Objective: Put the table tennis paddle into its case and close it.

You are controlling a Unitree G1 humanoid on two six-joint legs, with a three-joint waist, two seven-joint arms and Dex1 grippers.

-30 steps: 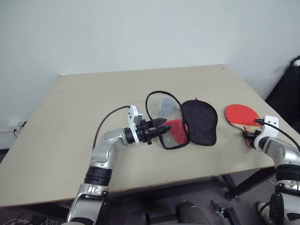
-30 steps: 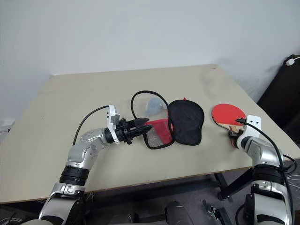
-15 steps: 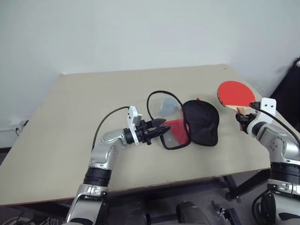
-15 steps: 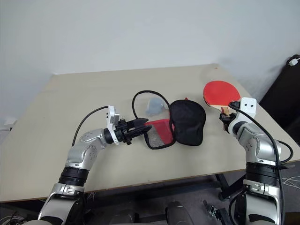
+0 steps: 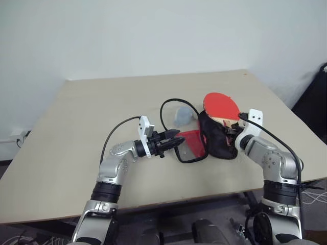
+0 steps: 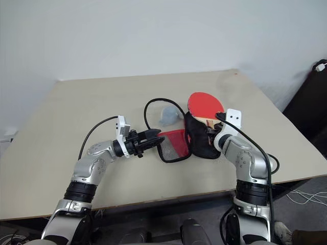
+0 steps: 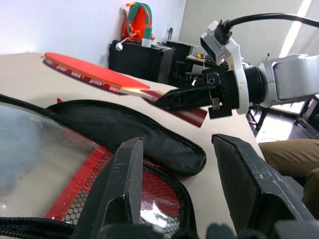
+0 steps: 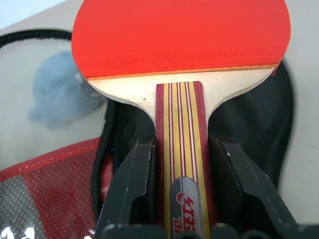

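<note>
The right claw (image 8: pixel 182 164) clamps the table tennis paddle (image 5: pixel 220 105) by its handle above the open case (image 5: pixel 217 133) (lining up), while the left claw (image 5: pixel 173 141) hovers part open by the case's rim.

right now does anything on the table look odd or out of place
One thing: a whitish-blue fluffy ball lies under the clear flap of the open case, where the table tennis paddle should go. The paddle itself is held by its handle in the right pincer, above the black lining.
</note>
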